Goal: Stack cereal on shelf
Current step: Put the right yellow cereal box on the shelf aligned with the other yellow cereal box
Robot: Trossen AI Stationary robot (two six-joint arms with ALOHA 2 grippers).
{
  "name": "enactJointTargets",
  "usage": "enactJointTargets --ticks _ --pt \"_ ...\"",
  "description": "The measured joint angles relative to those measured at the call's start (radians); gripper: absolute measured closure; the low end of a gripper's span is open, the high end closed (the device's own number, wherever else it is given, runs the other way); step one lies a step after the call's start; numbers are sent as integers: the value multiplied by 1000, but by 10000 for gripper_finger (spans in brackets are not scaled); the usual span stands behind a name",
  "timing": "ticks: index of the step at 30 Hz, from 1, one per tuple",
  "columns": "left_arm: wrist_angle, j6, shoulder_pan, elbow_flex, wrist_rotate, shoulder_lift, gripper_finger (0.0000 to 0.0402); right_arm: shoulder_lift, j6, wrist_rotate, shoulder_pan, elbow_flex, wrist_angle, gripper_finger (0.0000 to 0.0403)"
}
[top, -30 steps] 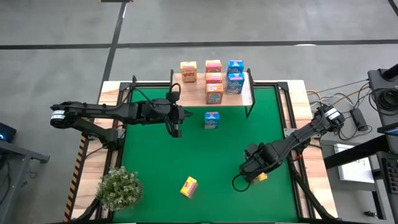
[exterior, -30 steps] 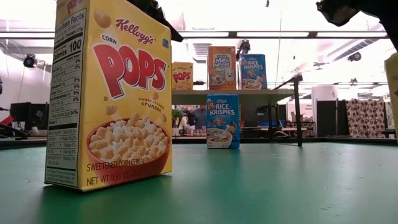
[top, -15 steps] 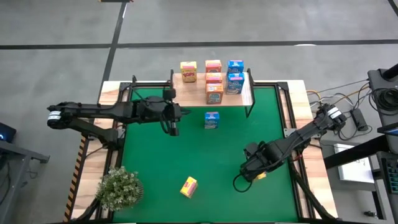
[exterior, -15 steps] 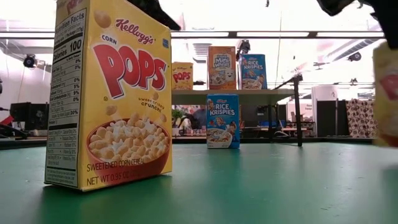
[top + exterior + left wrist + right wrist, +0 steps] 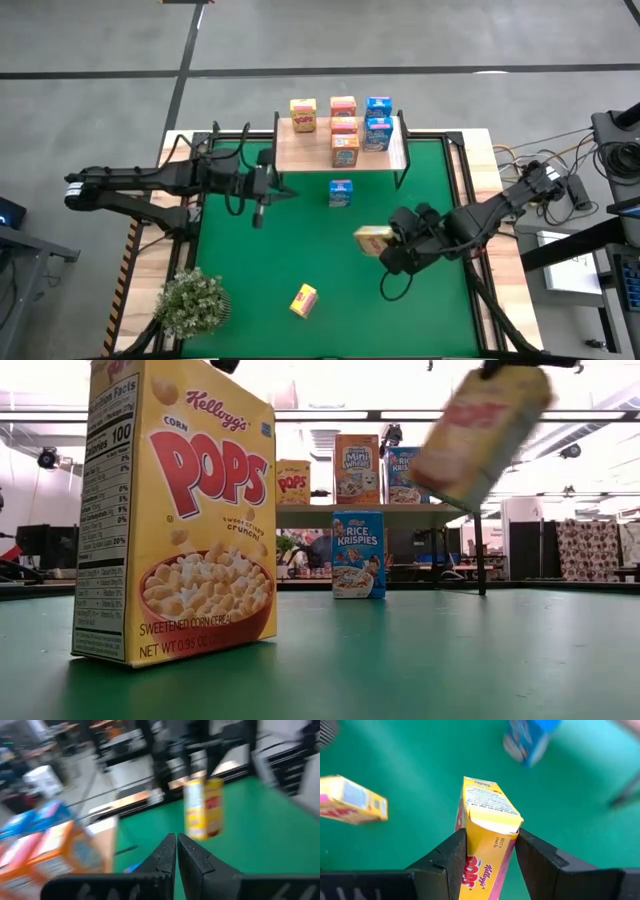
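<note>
In the high view, the right end effector (image 5: 392,246) sits right of the frame centre, above the green mat (image 5: 300,250) on the counter (image 5: 480,150). It is grasping a yellow cereal box (image 5: 373,240) between its two fingers, and the box is lifted off the mat and tilted. The left end effector (image 5: 259,207) is in the left middle of the frame, its fingers clenched with nothing between them. The shelf (image 5: 340,152) stands at the upper centre. Six small boxes are on it or just behind it, yellow, orange-pink and blue. One blue box (image 5: 340,193) stands on the mat just below the shelf. Another yellow box (image 5: 303,299) lies near the bottom centre, right of the potted plant (image 5: 192,302).
</note>
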Motion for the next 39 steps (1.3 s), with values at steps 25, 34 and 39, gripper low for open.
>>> enactJointTargets --ticks 25,34,39 --pt "257 -166 1 3 115 264 131 2 -908 -1 -225 1 394 250" --pt "361 -166 23 3 115 369 126 2 -928 -1 -225 1 393 250" --pt "412 -167 36 3 116 416 138 2 -929 -1 -225 1 393 250"
